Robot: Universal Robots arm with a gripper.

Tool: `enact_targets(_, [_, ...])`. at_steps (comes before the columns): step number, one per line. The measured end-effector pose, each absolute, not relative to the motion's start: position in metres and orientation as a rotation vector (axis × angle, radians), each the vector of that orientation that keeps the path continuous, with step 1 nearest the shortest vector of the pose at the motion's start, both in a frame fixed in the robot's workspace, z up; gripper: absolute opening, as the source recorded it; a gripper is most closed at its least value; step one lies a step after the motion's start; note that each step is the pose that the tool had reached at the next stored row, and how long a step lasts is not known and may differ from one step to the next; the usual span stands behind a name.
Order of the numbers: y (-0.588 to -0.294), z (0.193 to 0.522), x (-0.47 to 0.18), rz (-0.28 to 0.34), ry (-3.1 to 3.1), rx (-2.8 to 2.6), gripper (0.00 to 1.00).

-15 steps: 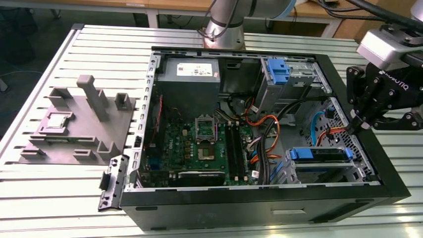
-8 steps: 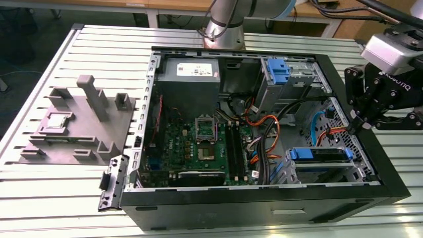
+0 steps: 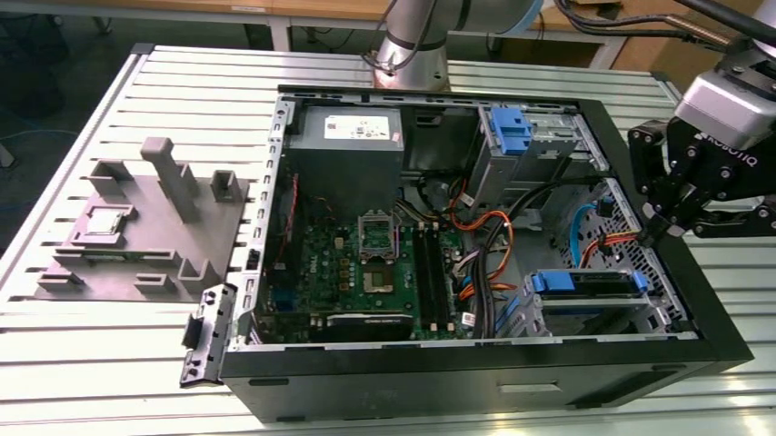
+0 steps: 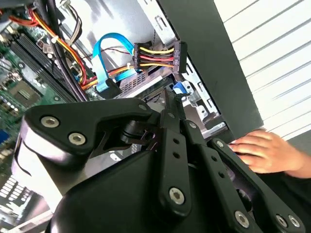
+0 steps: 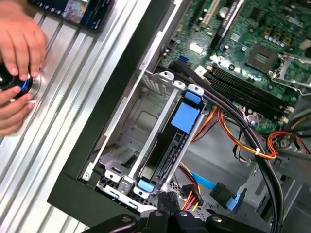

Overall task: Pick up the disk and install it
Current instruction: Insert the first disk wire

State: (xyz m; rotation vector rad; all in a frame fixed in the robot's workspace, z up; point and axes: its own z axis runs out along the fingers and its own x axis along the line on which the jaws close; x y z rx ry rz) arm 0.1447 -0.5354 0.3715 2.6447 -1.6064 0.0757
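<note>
The gripper [image 3: 663, 227] hangs over the case [image 3: 485, 381] at the exterior view's right, tips pointing down into the drive cage [image 5: 146, 111]. Its fingers are pressed together with nothing between them. That closed point looks suited to nudging rather than gripping.

Just below the tips, the disk [image 5: 167, 155] stands on edge in the cage. Its blue rails ride between the metal walls, so it looks slotted in, though I cannot tell whether it is fully seated. In the exterior view it lies in the case's near corner on the right.

Orange and yellow cables [image 4: 155, 56] and a blue ribbon loop beside the cage, close to the tips.

The case lies on its side with the panel off, probably so the bays open upward to the arm.

Outside its wall a hand [image 5: 19, 43] rests on a dark round object, likely a control.

Everything sits on a slatted metal table [image 3: 109, 363]. A grey fixture [image 3: 134, 236] with upright pegs stands well apart on the exterior view's left. Behind the case rises the arm's base [image 3: 406, 41], with a wooden desk [image 3: 327, 9] beyond.
</note>
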Motion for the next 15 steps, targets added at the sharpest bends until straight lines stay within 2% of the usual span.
enact_targets(15, [-0.522,0.370,0.152,0.081,-1.503,2.700,0.10])
